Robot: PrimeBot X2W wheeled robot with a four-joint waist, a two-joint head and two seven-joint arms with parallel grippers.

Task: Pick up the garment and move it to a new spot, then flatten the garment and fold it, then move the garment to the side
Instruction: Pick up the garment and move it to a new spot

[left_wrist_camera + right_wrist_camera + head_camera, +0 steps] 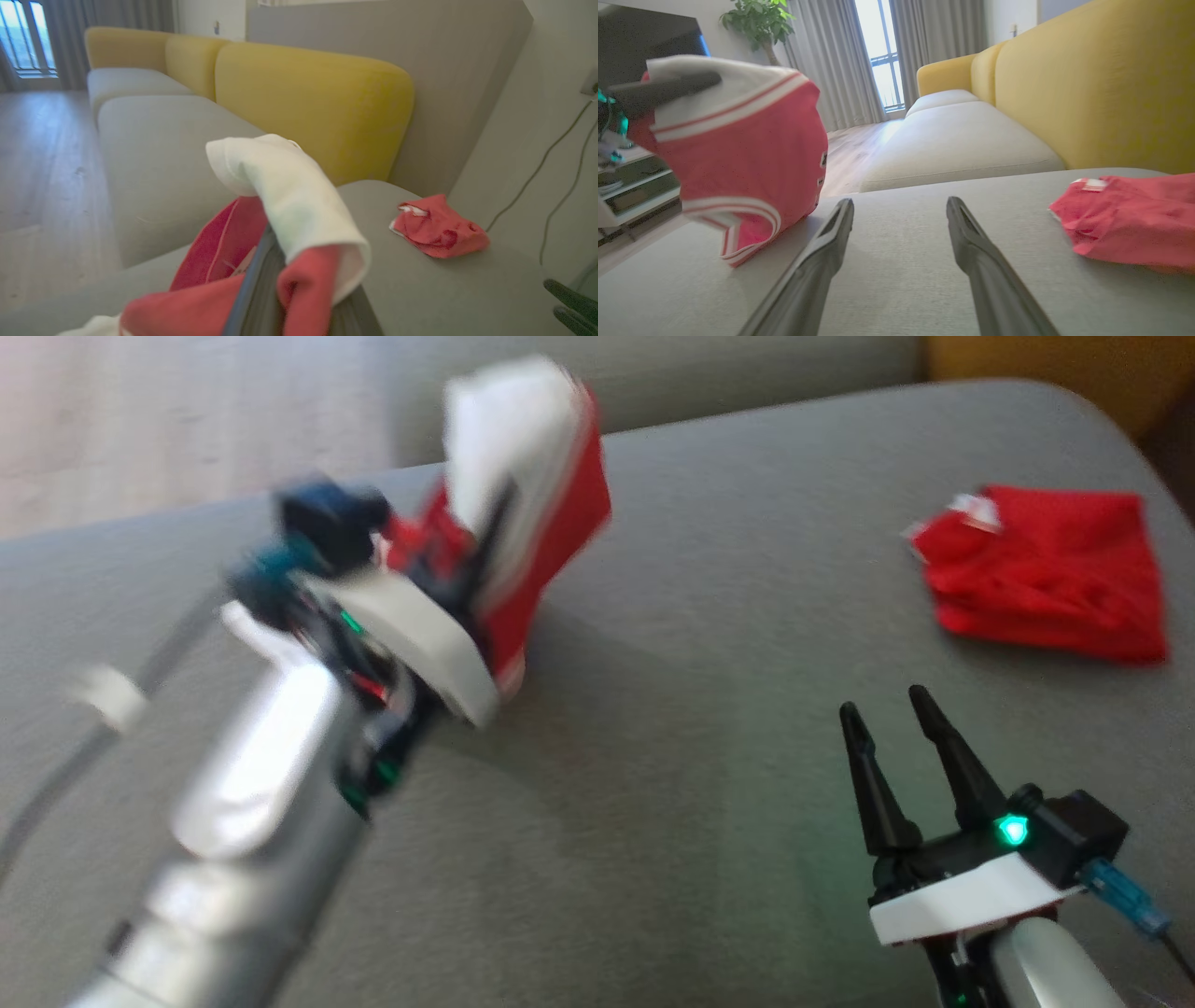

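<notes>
A red garment [551,513] with white trim hangs bunched above the grey cushion [672,756], its lower edge just touching the fabric. My left gripper [490,537] is shut on the garment's upper part, and the head view of it is blurred. In the left wrist view the garment [299,205] drapes over my own fingers [261,284]. The right wrist view has the garment [742,154] at the left, with a dark left finger [663,91] across its white band. My right gripper [882,702] stands open and empty at the lower right, its fingers [822,261] low over the cushion.
A second red cloth [1046,574] lies crumpled at the cushion's far right, near the rounded corner. Yellow backrests [1087,88] rise behind it. The cushion's edge drops to a wooden floor [42,177] on the left. A wall cable [551,154] hangs at the right.
</notes>
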